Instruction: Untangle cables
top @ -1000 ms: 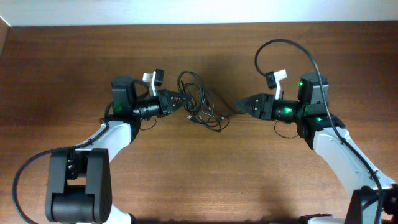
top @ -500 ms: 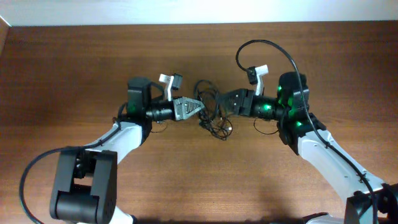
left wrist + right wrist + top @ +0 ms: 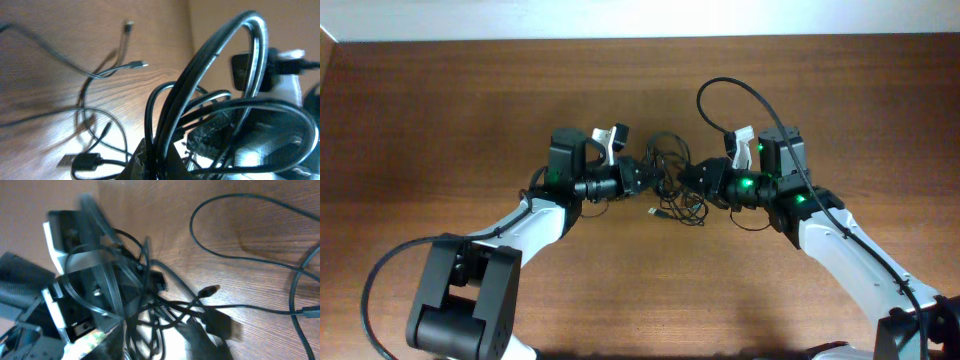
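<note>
Both arms have closed in since half a second ago, so the left hand (image 3: 638,178) and right hand (image 3: 690,178) now push into the cables (image 3: 670,172) from opposite sides and nearly meet. The cables are held up bunched in one dark tangle above the wooden surface (image 3: 440,100), between the two hands. Its long axis runs from round loops at the far side to loose ends at the near side. One plug end (image 3: 655,212) sticks out at the tangle's near left.

From overhead, the tangle is only a dark clump. The left wrist view shows several loops arching upright close to the lens. Beside them, thin strands show against the wood, ending in a small plug (image 3: 142,63) and a flat plug (image 3: 75,161). The blurred right wrist view shows loops draped over the other arm and a thin plug tip (image 3: 214,288) pointing away from the tangle.

Cords and blur partly obscure the fingers of both hands, but the left is closed and the right is partly open.
</note>
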Tool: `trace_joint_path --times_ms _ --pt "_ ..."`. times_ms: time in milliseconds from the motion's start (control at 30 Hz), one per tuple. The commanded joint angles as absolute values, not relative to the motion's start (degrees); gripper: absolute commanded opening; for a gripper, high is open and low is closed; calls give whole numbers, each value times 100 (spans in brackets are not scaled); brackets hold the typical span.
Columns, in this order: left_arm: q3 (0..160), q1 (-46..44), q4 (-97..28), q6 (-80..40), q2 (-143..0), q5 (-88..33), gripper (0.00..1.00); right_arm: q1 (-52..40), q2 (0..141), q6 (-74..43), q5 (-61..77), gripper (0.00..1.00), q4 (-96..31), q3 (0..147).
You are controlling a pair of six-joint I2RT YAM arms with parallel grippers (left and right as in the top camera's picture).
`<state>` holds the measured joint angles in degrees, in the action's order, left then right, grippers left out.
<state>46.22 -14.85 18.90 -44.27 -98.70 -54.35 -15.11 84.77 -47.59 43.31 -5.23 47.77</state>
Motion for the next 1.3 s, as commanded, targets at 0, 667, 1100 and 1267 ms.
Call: trace_joint_path --times_ms 0,667,1100,1267 --pt "4670 -1496 2740 -5336 -9791 -5813 0 -1549 8567 -4703 4110 4 -523 4790" --pt "4670 -692 4023 -5310 -9789 -7164 0 -1527 8567 -3883 5030 4 543 4790" --pt "4622 -882 4434 -4532 -9791 -8580 29 -1527 8567 -4379 2233 4 360 4792" --pt "4622 -884 4392 -4576 -9791 -6416 0 -1531 8567 -4377 2705 4 -126 4792"
